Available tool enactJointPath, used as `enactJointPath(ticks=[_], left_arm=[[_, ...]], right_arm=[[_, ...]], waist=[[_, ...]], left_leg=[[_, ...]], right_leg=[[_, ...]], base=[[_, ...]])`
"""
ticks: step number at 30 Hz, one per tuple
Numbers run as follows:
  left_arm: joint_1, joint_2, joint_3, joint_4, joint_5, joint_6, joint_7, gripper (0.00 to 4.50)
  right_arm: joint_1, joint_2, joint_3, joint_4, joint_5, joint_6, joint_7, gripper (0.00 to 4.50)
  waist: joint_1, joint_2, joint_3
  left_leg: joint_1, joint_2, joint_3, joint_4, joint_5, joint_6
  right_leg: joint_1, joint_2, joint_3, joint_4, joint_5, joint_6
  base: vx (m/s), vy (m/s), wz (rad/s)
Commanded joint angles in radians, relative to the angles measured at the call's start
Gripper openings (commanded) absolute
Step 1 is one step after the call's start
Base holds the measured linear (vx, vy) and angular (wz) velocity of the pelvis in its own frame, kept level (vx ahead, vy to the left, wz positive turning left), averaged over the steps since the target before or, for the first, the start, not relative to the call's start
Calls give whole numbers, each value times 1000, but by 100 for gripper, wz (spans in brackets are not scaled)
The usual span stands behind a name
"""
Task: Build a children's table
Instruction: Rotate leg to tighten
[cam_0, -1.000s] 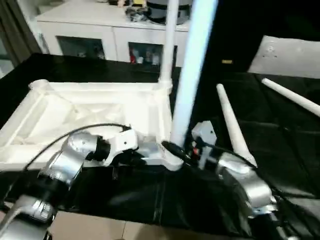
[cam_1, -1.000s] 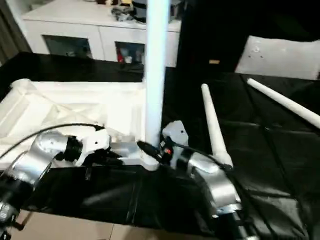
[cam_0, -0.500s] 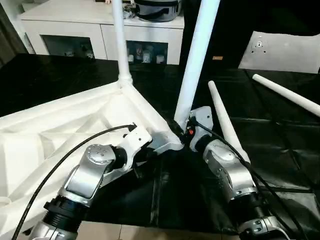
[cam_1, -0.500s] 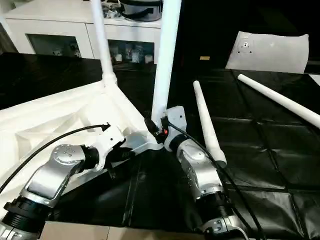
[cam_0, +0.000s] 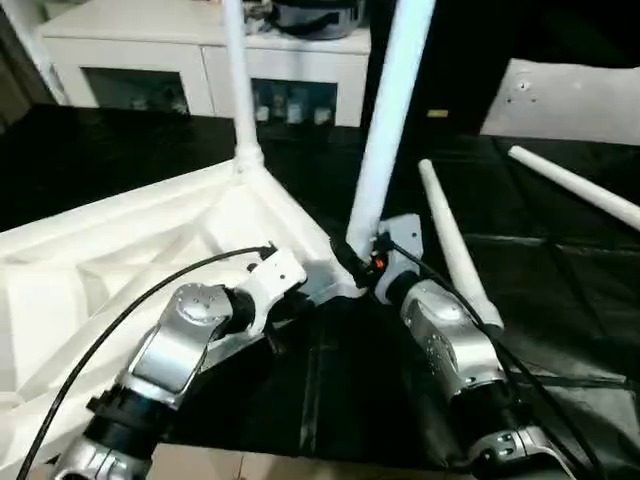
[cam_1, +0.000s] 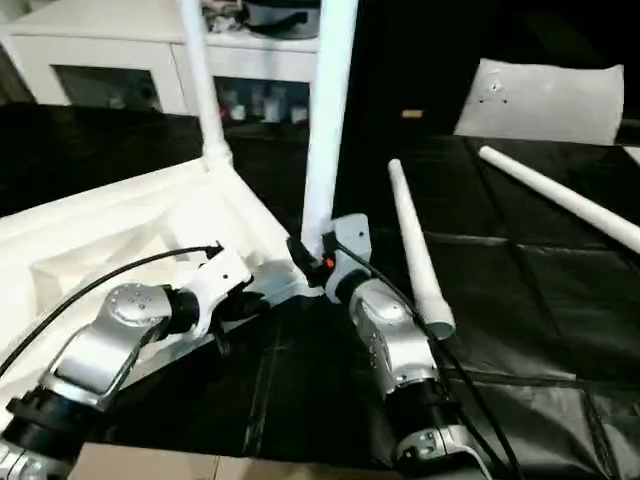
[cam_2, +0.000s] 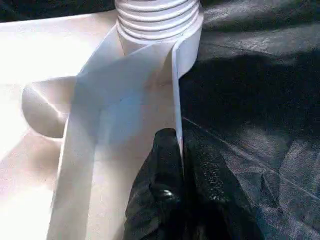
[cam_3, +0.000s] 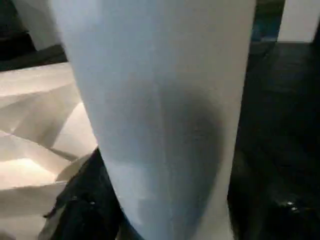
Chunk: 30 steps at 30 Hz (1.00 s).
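You see the inverted tabletop (cam_0: 120, 250) at 9 o'clock, two legs upright in sockets, two loose legs (cam_0: 455, 250) lying toward 2 o'clock, left gripper (cam_2: 180, 165) clamping the rim, right gripper (cam_0: 355, 262) hugging the near leg (cam_0: 385, 130).

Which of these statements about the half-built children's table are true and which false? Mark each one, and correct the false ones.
1. Two legs stand upright in the tabletop. True: the far leg and the near leg.
2. The left pincer is shut on the tabletop's rim. True.
3. All four legs are fitted. False: two loose legs lie on the black surface.
4. The right pincer is at the far leg. False: it is at the base of the near leg.
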Motion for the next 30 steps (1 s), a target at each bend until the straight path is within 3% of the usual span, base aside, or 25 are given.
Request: enactJointPath(ticks=[1,3,9,11,12,16,20,24,25,26,30], left_arm=[[-32,22,7,16,-1,-61,-17,0],[-44,36,14,52,-8,-106,-39,0],[-83,84,-1,136,-17,-207,-110,0],[-104,104,-12,179,-20,-256,-157,0],[-114,116,-22,203,-22,-289,-191,0],[-130,149,-60,250,-19,-388,-288,0],[-146,173,-100,281,-15,-436,-379,0],[-168,183,-132,319,-16,-496,-459,0],[-170,184,-133,322,-16,-500,-463,0],[-178,186,-139,332,-15,-516,-479,0],[-203,192,-161,350,-7,-559,-538,0]], right_arm=[[41,-12,10,28,-2,31,28,315],[65,-32,9,-7,15,35,69,356],[130,-107,33,-107,29,37,183,400],[159,-154,42,-159,43,42,250,410],[171,-183,43,-186,51,44,287,420],[184,-253,42,-244,69,51,367,445],[168,-321,38,-278,92,66,461,445],[144,-380,71,-304,95,76,558,445],[143,-385,77,-306,93,76,567,445],[138,-401,99,-311,86,76,600,445],[101,-411,145,-292,69,75,671,445]], waist=[[3,14,-38],[11,11,-42],[16,18,-45],[16,14,-46],[16,16,-49],[20,12,-45],[28,16,-45],[38,14,-46],[41,14,-46],[42,8,-46],[54,10,-48]], left_leg=[[2,43,-17,-79,-341,-11],[1,41,-13,-74,-293,4],[-3,42,-13,-69,-206,24],[-4,40,-10,-66,-186,34],[-4,43,-11,-64,-172,39],[-6,43,-10,-61,-166,62],[1,47,-8,-60,-178,56],[1,48,-6,-56,-143,68],[0,48,-6,-55,-143,70],[-1,49,-6,-55,-147,68],[2,54,-5,-54,-146,63]], right_leg=[[30,-62,38,-86,-264,-168],[35,-61,38,-81,-197,-181],[47,-62,32,-69,-80,-203],[51,-60,31,-68,-49,-215],[52,-64,31,-62,-24,-222],[53,-66,31,-64,-37,-225],[49,-68,30,-65,-81,-239],[51,-66,28,-55,-16,-251],[52,-68,27,-56,-21,-252],[54,-70,26,-56,-37,-252],[50,-74,25,-55,-69,-252]], base=[[0,0,0],[0,0,0],[0,0,0],[0,0,0],[0,0,0],[0,0,0],[0,0,0],[0,0,0],[0,0,0],[0,0,0],[0,0,0]])
